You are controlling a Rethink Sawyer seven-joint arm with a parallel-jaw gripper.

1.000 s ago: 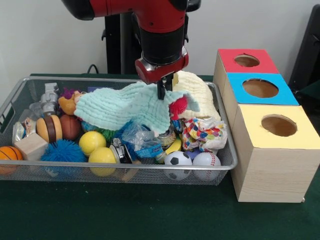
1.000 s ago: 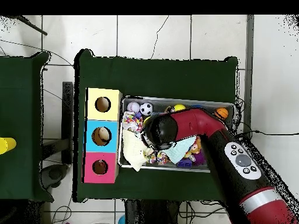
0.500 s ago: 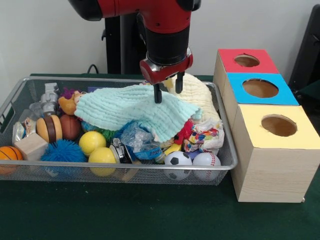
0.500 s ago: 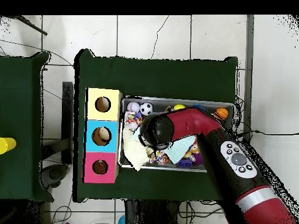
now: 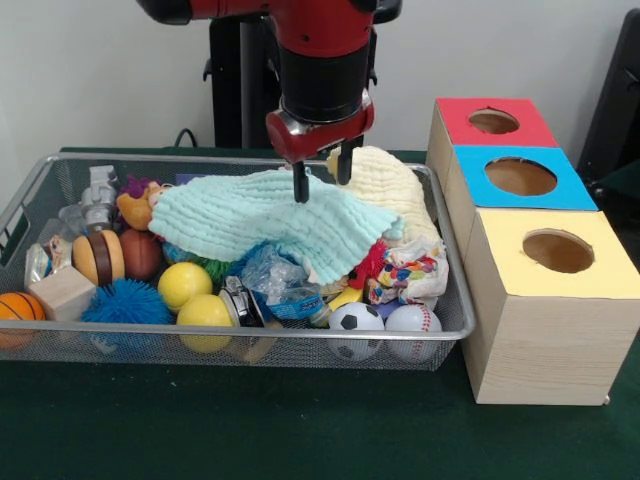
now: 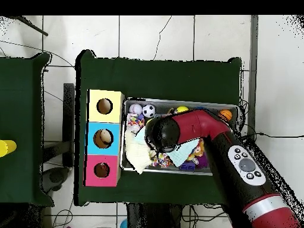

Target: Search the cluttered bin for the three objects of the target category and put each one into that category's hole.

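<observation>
Hovering with fingers apart and empty, gripper above one mint cloth in cluttered bin; two yellow balls, possibly more hidden; three boxes.

Bin: silver mesh. Cloth: pale mint. Towel: cream. Box tops: red, blue, yellow. Two balls yellow; spiky ball blue. Arm: red, black.

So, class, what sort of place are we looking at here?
Most likely a robotics lab or test room: a red robot arm works at a green-covered table holding a wire bin of mixed toys and wooden boxes with holes, on a tiled floor.
</observation>
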